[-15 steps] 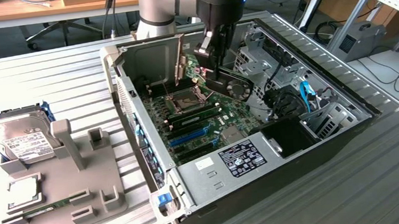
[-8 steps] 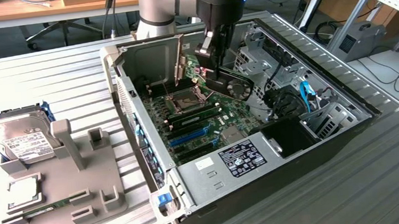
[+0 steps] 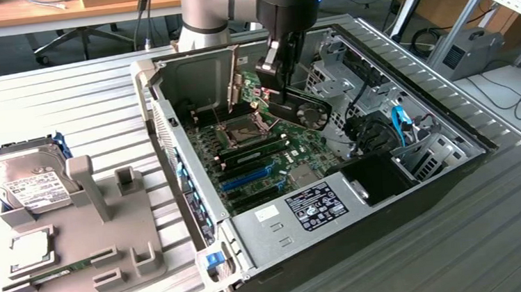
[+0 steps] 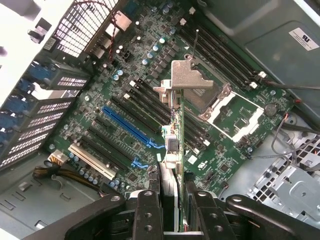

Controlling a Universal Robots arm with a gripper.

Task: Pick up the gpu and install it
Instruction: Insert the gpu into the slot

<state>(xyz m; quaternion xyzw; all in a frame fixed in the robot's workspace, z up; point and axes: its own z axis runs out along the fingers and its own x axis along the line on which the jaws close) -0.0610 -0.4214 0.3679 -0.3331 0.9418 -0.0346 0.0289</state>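
The end effector (image 3: 283,81) is inside an open computer case (image 3: 430,167) that lies on its side on the slatted metal surface (image 3: 71,112), nearer that surface's far edge. It is clamped on the gpu (image 3: 306,111), whose black fan block faces the exterior view's right.

In the wrist view the dark fingers (image 4: 149,215) of the end effector (image 4: 177,217) press on either side of the gpu (image 4: 176,130). The card shows edge-on, with its silver bracket (image 4: 187,75) at the end farthest from the fingers. The card is over the green motherboard (image 4: 150,65), between the open CPU socket (image 4: 225,102) and the long blue expansion slot (image 4: 127,125). A white slot (image 4: 92,161) lies beyond the blue one, with black slots between them. Whether the card's lower edge touches the board cannot be told.

A power supply with a black label (image 3: 312,208) sits at the near end of the case, and a blue cable (image 3: 398,125) runs along its right-hand bay.

A grey parts holder (image 3: 108,228) lies toward the surface's edge on the exterior view's left, close beside the case. It carries a silver hard drive (image 3: 31,185), a square processor (image 3: 31,248) and a narrow green memory stick (image 3: 66,269).
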